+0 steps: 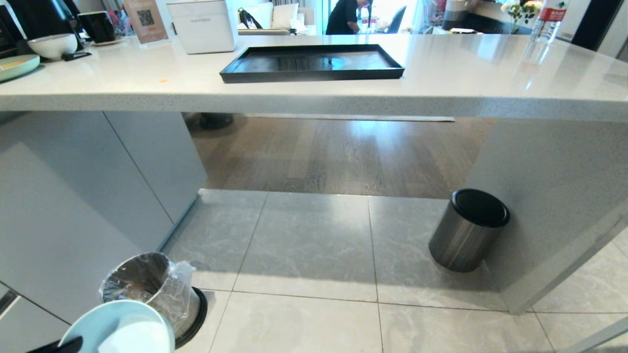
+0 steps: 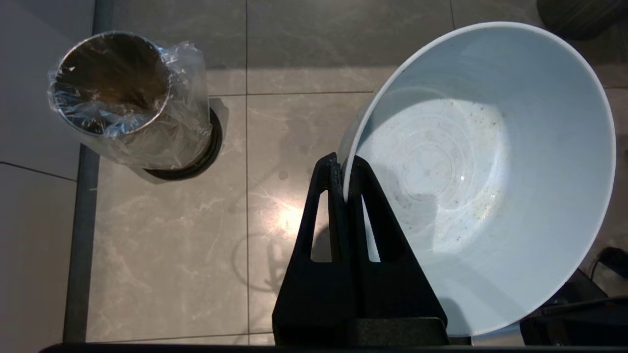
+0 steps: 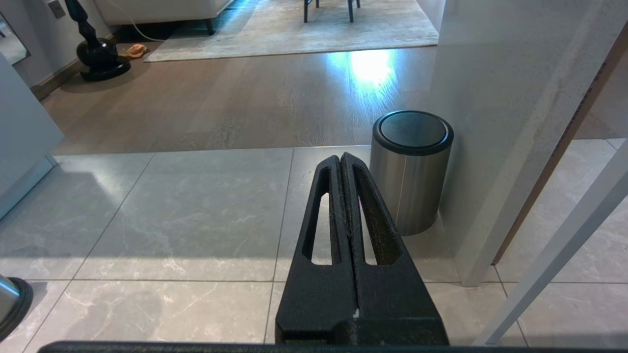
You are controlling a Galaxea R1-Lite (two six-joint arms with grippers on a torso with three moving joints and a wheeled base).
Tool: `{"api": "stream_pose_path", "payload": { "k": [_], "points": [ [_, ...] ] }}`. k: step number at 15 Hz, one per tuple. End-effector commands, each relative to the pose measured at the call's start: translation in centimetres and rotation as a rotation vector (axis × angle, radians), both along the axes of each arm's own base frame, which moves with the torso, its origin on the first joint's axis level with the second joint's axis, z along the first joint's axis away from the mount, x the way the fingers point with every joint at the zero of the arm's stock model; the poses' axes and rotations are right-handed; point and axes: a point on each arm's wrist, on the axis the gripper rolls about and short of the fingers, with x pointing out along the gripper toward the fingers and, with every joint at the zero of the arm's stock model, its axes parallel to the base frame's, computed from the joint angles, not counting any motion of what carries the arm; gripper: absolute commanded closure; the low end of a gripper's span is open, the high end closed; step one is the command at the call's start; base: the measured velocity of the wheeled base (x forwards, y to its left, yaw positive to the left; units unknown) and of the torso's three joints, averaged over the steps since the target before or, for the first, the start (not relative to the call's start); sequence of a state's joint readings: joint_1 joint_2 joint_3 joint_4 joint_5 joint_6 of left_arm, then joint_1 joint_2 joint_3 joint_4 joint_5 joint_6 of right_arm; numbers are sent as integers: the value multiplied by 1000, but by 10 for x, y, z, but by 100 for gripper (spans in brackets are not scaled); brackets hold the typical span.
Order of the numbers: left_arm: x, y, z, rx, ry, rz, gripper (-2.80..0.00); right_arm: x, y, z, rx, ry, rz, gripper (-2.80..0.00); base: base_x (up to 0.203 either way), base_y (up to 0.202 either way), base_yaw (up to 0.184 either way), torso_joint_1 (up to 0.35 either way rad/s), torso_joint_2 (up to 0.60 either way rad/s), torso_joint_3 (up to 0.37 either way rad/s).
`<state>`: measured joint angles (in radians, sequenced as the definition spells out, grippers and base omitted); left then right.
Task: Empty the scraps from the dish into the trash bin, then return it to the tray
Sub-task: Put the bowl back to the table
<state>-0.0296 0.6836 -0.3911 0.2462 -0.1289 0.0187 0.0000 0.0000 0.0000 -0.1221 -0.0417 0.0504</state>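
Left tool: mine, pinched tight on the rim of the dish, one finger inside the bowl and the other outside it; in the head view only a dark tip shows at the bottom left edge.
Dish: pale blue, smooth, held tilted above the floor just beside the trash bin; no scraps lie in it, only fine specks and smears on the inside.
Trash bin: brushed steel, crinkled clear liner over the rim, black base ring; it stands on the tiled floor against the grey cabinet, right behind the dish in the head view. I cannot make out what lies inside.
Right tool: mine, fingers pressed together with nothing between them, hanging low over the floor tiles.
Lidded steel bin: flat black top, on the floor against the right-hand support of the surface.
Tray: glossy black, flat on the white surface, nothing on it.
White box: just behind the tray's left corner.
Ribbed bowl: far left on the surface.
Person: dark top, in the room beyond.
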Motion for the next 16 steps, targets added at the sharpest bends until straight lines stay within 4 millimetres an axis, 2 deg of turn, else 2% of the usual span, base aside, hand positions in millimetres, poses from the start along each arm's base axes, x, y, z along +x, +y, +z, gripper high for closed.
{"api": "stream_pose_path", "payload": {
  "k": [1,10,16],
  "points": [
    [0,0,0,-11,3,2,0,0,0,0,0,-2,0,0,0,0,0,0,0,0],
    [0,-2,0,-12,5,-16,0,0,0,0,-1,-2,0,0,0,0,0,0,0,0],
    [1,-2,0,-2,7,-16,0,0,0,0,-1,-2,0,0,0,0,0,-19,-330,-353]
  ]
}}
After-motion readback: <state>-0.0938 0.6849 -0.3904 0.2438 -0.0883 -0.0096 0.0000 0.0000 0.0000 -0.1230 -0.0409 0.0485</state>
